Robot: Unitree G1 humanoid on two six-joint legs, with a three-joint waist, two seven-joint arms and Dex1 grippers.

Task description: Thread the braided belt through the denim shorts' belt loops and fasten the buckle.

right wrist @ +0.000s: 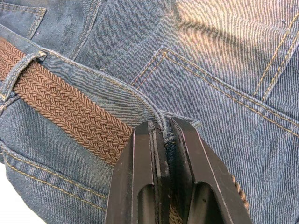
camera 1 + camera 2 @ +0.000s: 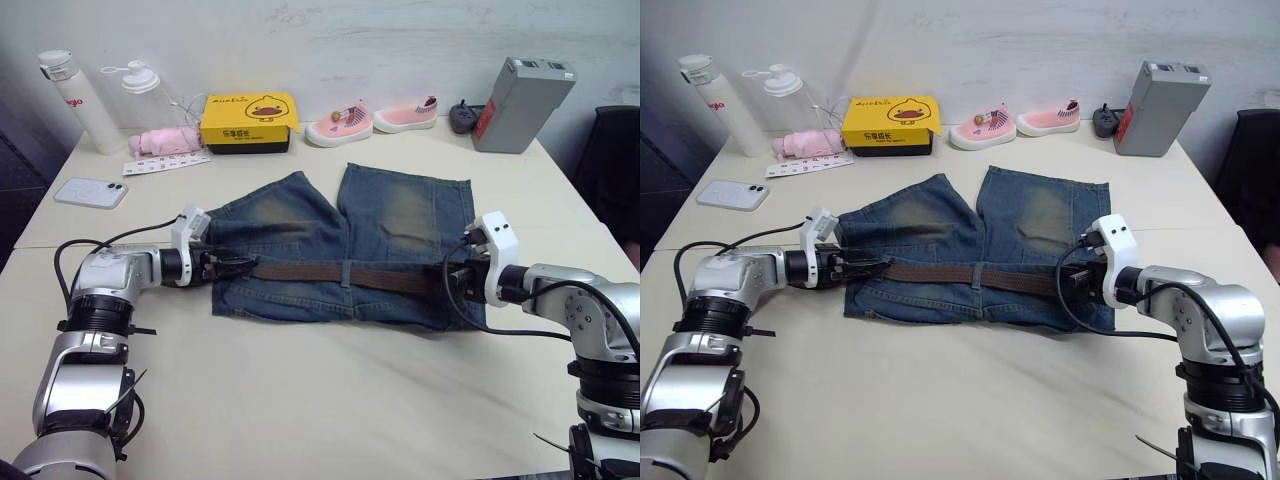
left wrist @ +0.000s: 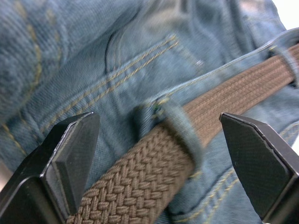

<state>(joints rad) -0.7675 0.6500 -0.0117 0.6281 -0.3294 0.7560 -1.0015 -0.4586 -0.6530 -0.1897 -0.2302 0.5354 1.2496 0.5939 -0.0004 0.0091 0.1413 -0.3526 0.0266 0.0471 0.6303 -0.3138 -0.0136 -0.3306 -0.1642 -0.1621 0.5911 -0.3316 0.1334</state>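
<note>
1. A pale table (image 2: 300, 400) stands against a white wall; along its far edge sit 2 bottles (image 2: 75, 100), a yellow box (image 2: 248, 120), pink shoes (image 2: 370, 120), a grey box (image 2: 520, 103) and a phone (image 2: 90, 192).
2. The denim shorts (image 2: 340, 245) lie flat mid-table, legs toward the wall.
3. The braided belt (image 2: 340, 274) runs left-right along the waistband, under a belt loop (image 3: 180, 123).
4. The left gripper (image 3: 163, 163) is wide open astride the belt.
5. The right gripper (image 1: 168, 140) pinches a fold of denim at the waistband.

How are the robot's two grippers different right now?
The left gripper has its fingers wide open, one on each side of the braided belt, gripping nothing. The right gripper is pinched shut on a fold of the denim shorts. Both sit at the waistband, at opposite ends.
</note>
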